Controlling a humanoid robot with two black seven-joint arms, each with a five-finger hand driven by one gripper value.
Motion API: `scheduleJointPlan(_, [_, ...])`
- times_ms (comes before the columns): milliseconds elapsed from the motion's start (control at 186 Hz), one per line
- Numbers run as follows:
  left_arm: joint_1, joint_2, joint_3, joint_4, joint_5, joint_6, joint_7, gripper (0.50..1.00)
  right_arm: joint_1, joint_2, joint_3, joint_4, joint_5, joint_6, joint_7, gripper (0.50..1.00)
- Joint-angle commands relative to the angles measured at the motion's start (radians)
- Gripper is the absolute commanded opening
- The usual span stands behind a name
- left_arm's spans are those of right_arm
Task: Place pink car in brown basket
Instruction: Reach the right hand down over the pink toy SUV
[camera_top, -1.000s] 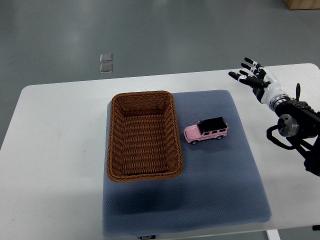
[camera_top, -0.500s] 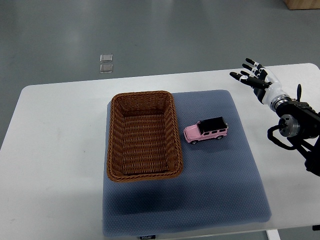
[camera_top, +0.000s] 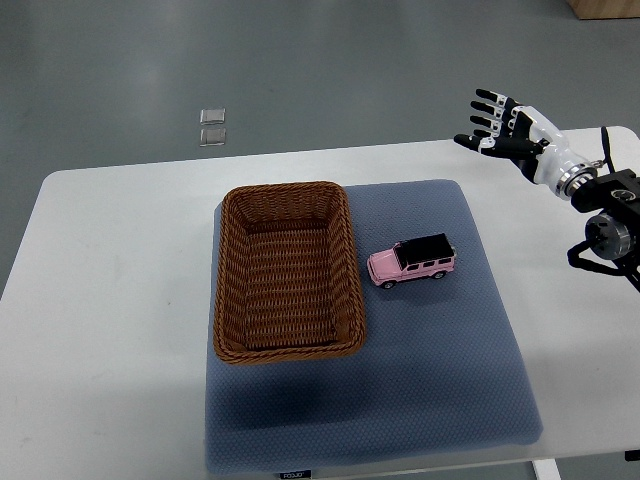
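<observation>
1. The pink car (camera_top: 412, 262) stood on its wheels on the blue mat (camera_top: 440, 370), just to the right of the brown basket (camera_top: 286, 270) and not touching it; a narrow strip of mat showed between them.
2. Its long axis ran roughly left to right across the mat, slightly tilted, with the black-roofed cabin toward the right and the pink hood toward the basket.
3. The mat lay bare in front of the car, behind it and to its right, so there was open room on three sides; only the basket's woven right wall closed off the left.
4. The basket sat on the mat's left part, its long side running away from me, and its inside held nothing.
5. The mat lay on the white table (camera_top: 110, 300), with bare tabletop to the left and right of it.
6. My right hand (camera_top: 505, 135) hung over the far right corner of the table, well apart from the car, fingers (camera_top: 487, 110) spread and pointing left, holding nothing.
</observation>
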Motion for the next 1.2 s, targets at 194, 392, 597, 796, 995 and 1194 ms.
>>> scheduleJointPlan(194, [0.000, 0.000, 0.000, -0.001, 0.000, 0.000, 0.000, 1.000, 0.001, -0.081, -0.007, 0.081, -0.342, 0.213, 0.067, 0.911])
scheduleJointPlan(392, [0.000, 0.000, 0.000, 0.000, 0.000, 0.000, 0.000, 1.000, 0.001, -0.129, -0.035, 0.171, -0.589, 0.216, 0.095, 0.909])
scheduleJointPlan(597, [0.000, 0.000, 0.000, 0.000, 0.000, 0.000, 0.000, 1.000, 0.002, -0.172, -0.116, 0.277, -0.699, 0.203, 0.095, 0.903])
scheduleJointPlan(796, [0.000, 0.000, 0.000, 0.003, 0.000, 0.000, 0.000, 1.000, 0.007, -0.161, -0.185, 0.283, -0.761, 0.138, 0.086, 0.903])
scheduleJointPlan(995, [0.000, 0.000, 0.000, 0.005, 0.000, 0.000, 0.000, 1.000, 0.005, -0.155, -0.231, 0.280, -0.776, 0.104, 0.074, 0.893])
scheduleJointPlan(1194, [0.000, 0.000, 0.000, 0.003, 0.000, 0.000, 0.000, 1.000, 0.008, -0.155, -0.276, 0.263, -0.816, 0.048, 0.049, 0.866])
